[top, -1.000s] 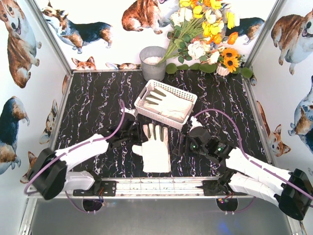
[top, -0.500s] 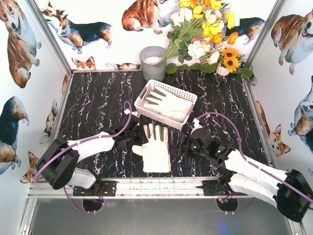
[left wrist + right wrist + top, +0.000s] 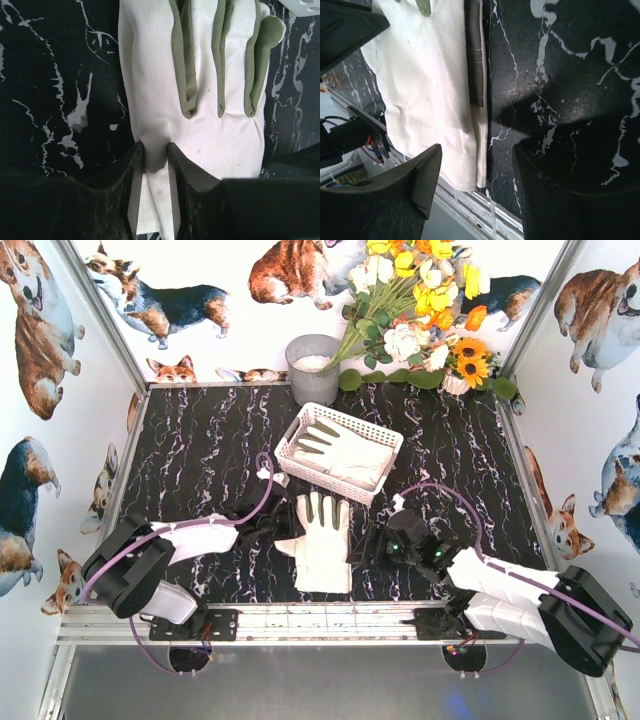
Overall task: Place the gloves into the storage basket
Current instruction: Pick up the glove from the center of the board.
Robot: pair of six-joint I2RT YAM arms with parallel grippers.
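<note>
From above, the left tool (image 3: 283, 532) has slid in against the thumb-side edge of the loose glove (image 3: 322, 545), which lies palm-down on the desk (image 3: 200, 460) just in front of the basket (image 3: 290, 445). The right tool (image 3: 368, 546) has crept closer to the glove's other side. Other gloves (image 3: 352, 456) already lie in the basket. At the left wrist, the left tool (image 3: 152, 167) has just narrowed and now pinches a raised fold of the loose glove (image 3: 200, 125) near the base of the thumb and index finger. The grip looks made, so closing the right tool should be next. At the right wrist, the right tool (image 3: 475, 175) stands released and holds nothing, with the cuff edge of the loose glove (image 3: 420, 90) between its jaws. No brand, label or writing can be read in any view.
</note>
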